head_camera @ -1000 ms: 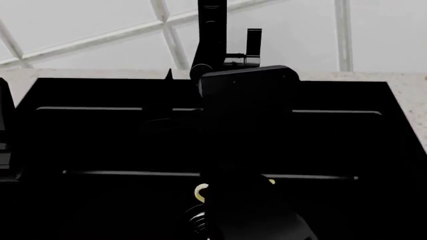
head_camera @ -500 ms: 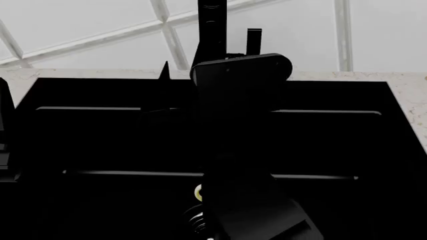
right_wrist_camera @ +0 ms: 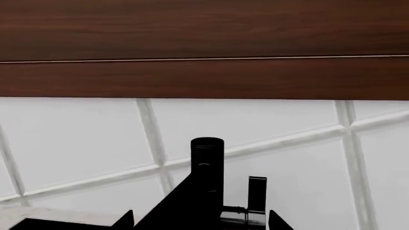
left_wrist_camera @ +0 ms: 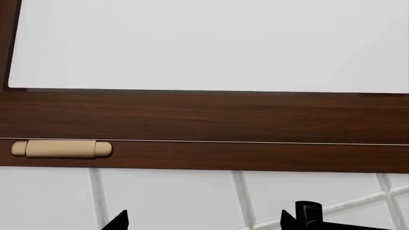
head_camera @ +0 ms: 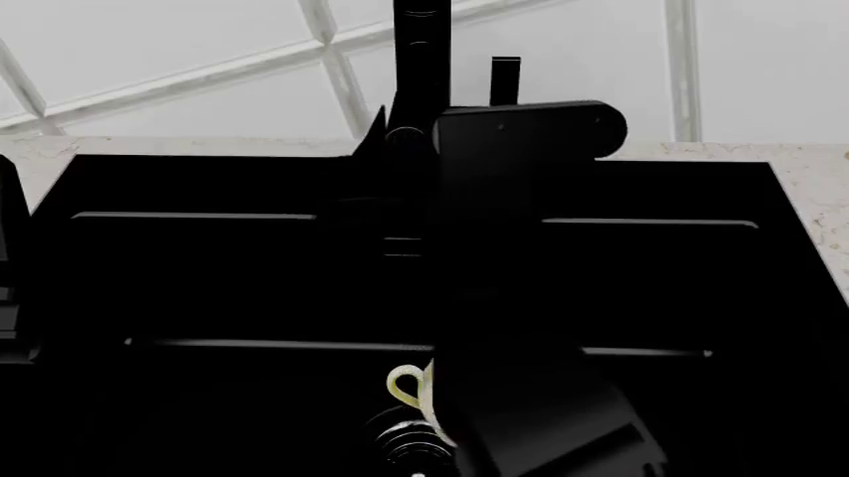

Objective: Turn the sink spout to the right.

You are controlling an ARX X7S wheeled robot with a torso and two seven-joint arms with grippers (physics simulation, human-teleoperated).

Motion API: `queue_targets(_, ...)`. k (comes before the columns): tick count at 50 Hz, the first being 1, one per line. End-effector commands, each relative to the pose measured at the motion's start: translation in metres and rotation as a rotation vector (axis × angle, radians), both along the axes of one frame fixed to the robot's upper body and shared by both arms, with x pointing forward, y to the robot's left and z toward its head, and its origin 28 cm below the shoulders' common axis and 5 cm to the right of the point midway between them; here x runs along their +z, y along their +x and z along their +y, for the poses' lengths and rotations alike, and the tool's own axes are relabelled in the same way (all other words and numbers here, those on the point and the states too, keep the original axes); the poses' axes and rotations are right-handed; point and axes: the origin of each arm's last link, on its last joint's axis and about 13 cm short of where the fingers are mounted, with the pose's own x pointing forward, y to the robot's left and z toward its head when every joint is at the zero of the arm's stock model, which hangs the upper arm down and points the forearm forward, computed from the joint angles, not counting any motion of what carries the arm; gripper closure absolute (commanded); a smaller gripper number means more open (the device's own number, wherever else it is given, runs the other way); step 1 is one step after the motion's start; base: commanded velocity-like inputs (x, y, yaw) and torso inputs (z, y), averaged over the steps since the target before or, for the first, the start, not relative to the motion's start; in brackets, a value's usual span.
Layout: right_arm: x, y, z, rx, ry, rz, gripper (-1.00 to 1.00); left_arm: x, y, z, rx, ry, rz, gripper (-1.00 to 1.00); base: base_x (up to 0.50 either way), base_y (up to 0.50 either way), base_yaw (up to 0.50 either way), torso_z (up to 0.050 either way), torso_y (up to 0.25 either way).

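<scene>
The right end effector (right_wrist_camera: 199, 221) has shifted right since 0.5 s ago, its boxy wrist now to the right of the matte black sink spout's post. Its fingers are spread open on either side of the spout's tall post, gripping nothing. The post stands behind the glossy black rectangular sink (head_camera: 690, 179) in the pale marble table (head_camera: 816, 189). The tube arm is lost against black, so I cannot tell whether it turned; the sideways push looks under way.

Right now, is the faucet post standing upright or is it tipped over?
Upright. The sink spout rises straight in front of the tiled wall, and the head view shows it vertical behind the sink.
</scene>
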Motion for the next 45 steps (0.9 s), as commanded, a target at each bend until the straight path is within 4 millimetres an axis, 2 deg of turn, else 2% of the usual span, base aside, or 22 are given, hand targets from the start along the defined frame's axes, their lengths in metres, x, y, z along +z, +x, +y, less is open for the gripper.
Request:
queue_targets(1,-0.003,0.001,-0.008,-0.045,-0.001,-0.001,-1.0,0.0,0.0,0.0,-0.001,0.002,-0.001,-1.0,0.0,0.0,0.0,0.0,0.0)
queue_targets(22,0.002,0.0,-0.021,-0.105,-0.025,-0.009,-1.0,-0.001,0.0,0.0,-0.003,0.007,0.001,-1.0,0.0,0.0,0.0,0.0,0.0)
queue_targets(45,-0.003,0.011,-0.032,-0.142,-0.039,0.016,-1.0,0.0,-0.001,-0.001,-0.005,0.007,0.0,-1.0,0.0,0.0,0.0,0.0,0.0)
